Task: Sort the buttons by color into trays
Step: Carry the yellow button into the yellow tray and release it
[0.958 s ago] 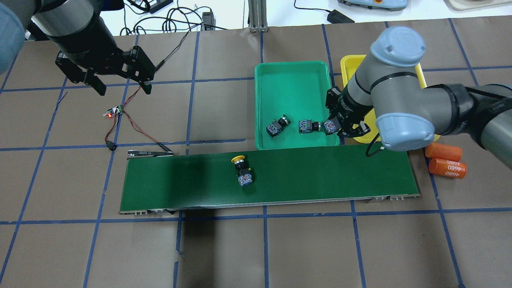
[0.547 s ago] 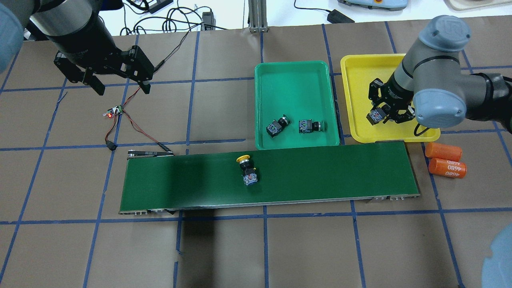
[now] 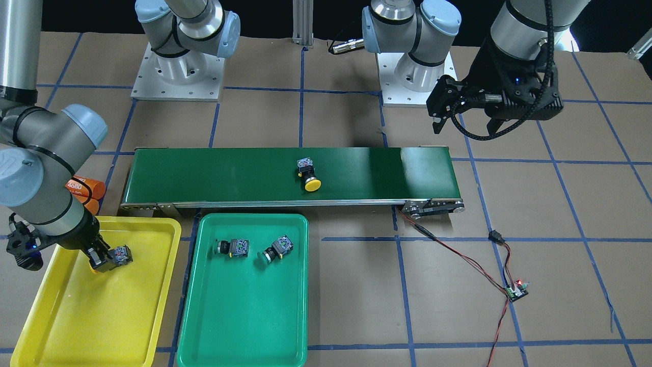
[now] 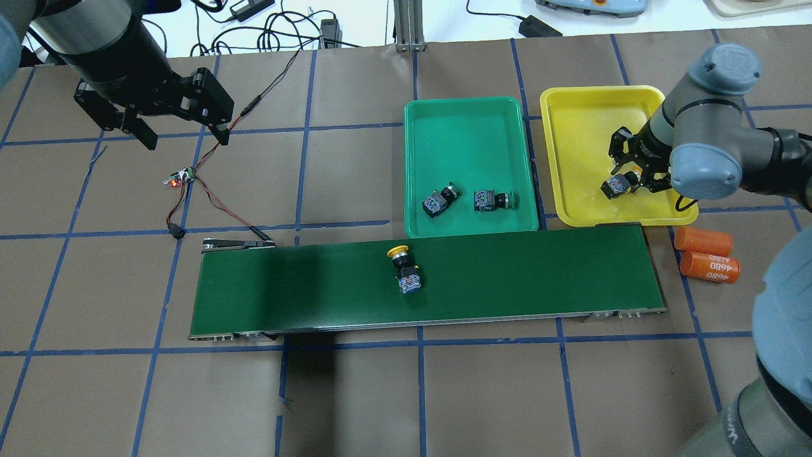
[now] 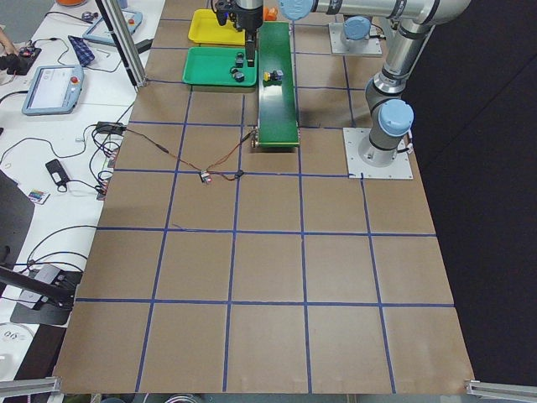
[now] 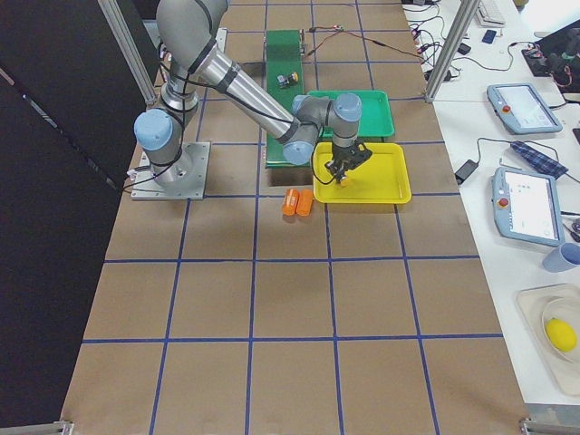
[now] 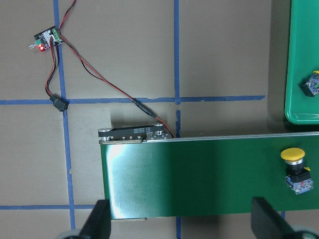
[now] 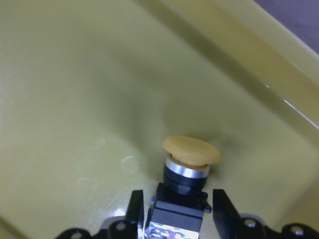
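- Belt (image 4: 539,273) is lying lengthwise across the table, nearest the robot.
- Loose yellow button (image 4: 406,270) is lying on its side around mid-belt. Its cap is pointing toward the trays and its grey body toward the robot.
- Two orange cylinders (image 4: 705,254) are lying side by side on the table, just off the belt's right end.
- Green tray (image 4: 469,127) is sitting just behind the belt.
- Left green button (image 4: 439,201) and right green button (image 4: 491,200) are lying on their sides at the tray's near end, close to each other but apart.
- Yellow tray (image 4: 577,139) is sitting just right of the green tray, with a narrow gap between them.
- Right gripper (image 4: 625,182) is reaching down into the yellow tray's near right part, close to the wall.
- Its fingers (image 8: 135,211) are opening around the grey body of the yellow button (image 8: 192,152), with the cap pointing toward the tray's right wall.
- Can't tell whether the cap is touching the floor.
- Left gripper (image 4: 185,134) is hovering high above the belt's left part. Its fingers (image 7: 97,221) are spread wide and gripping nothing.
- Small board (image 4: 183,176) with a red light is lying on the table near the left gripper.
- Red-black wires (image 4: 216,203) are running from the board to the belt's left end.
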